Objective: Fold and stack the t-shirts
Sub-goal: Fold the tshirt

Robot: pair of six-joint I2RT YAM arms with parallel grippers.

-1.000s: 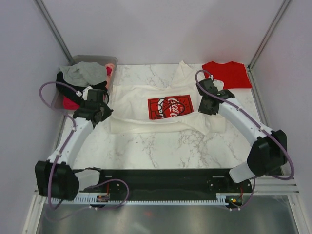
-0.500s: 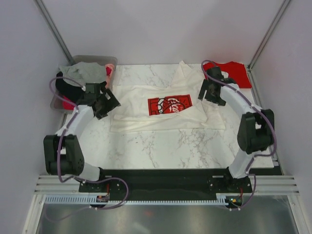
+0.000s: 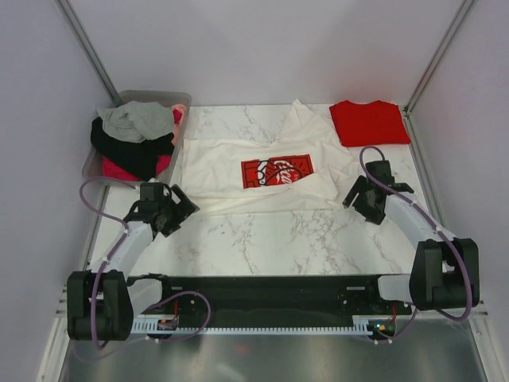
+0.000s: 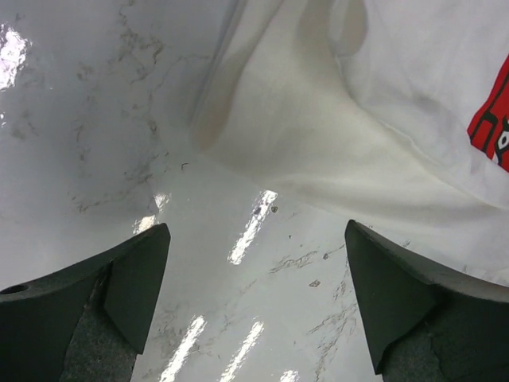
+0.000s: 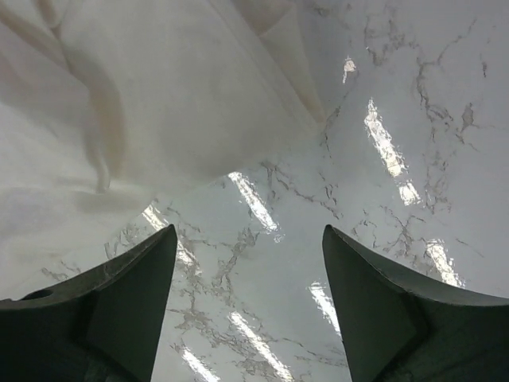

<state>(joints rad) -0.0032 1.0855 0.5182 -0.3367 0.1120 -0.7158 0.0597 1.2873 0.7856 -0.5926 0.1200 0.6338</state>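
Red t-shirt lies folded at the far right corner of the bench; cream t-shirt looks only partly folded mid-bench, unstacked. Left hand and right hand hover with fingers apart, empty, near its front edge

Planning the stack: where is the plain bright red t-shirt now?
Top view: the red t-shirt lies at the far right corner of the table, beside the cream-white t-shirt.

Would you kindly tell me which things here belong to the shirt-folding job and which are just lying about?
Job in hand: cream-white t-shirt, spread mid-table; red t-shirt, folded, far right corner.
Lying about: plastic bin, far left; heaped clothes in it, grey, black and pink.
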